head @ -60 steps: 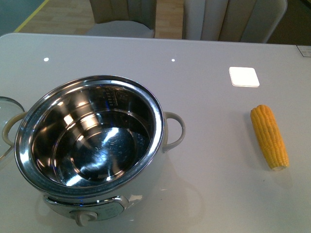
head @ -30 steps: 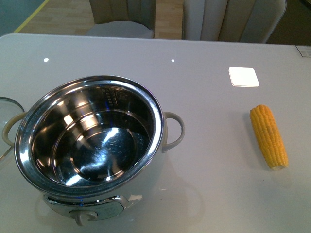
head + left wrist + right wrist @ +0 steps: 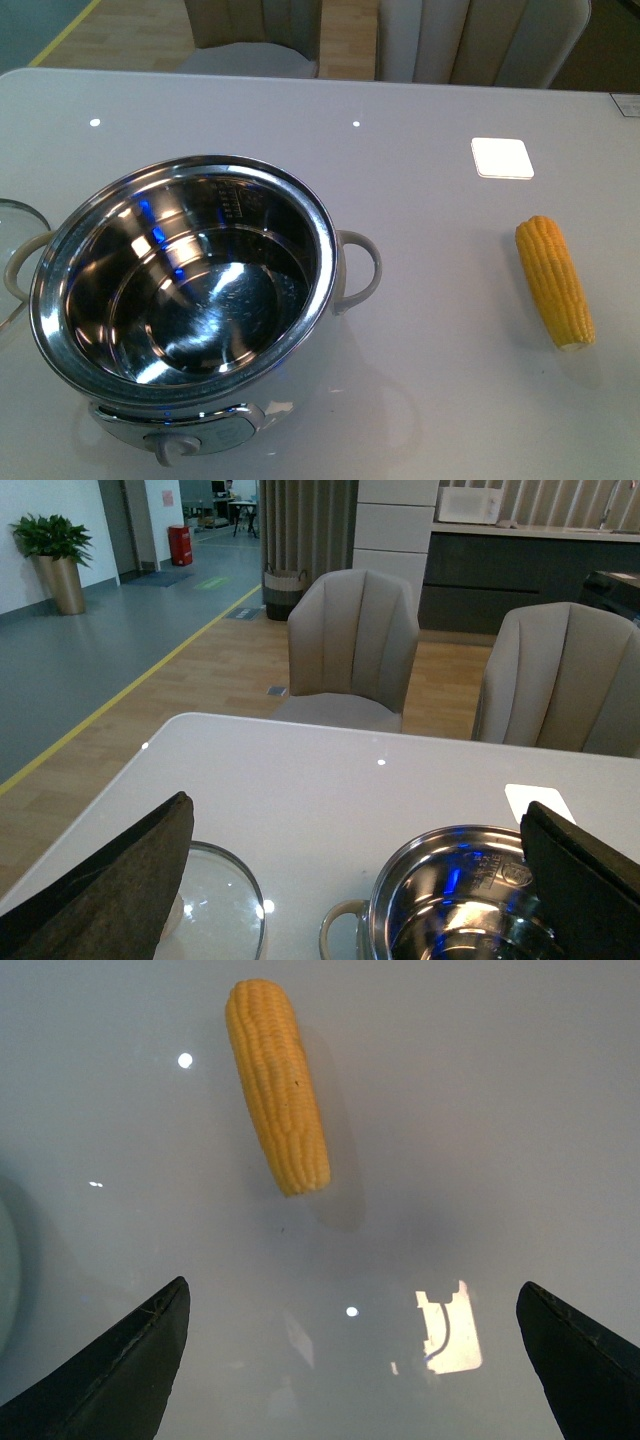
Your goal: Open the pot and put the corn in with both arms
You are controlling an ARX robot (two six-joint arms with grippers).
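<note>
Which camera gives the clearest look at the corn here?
The right wrist view: the corn lies whole and large, kernel rows clear. The front view shows it whole but smaller. The left wrist view misses it.

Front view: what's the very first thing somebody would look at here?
The big shiny pot grabs the eye first. It stands open and empty at the near left of the white table. Next comes the bright yellow corn, lying alone to the pot's right, well apart from it. A glass lid lies on the table left of the pot, mostly cut off in the front view.
</note>
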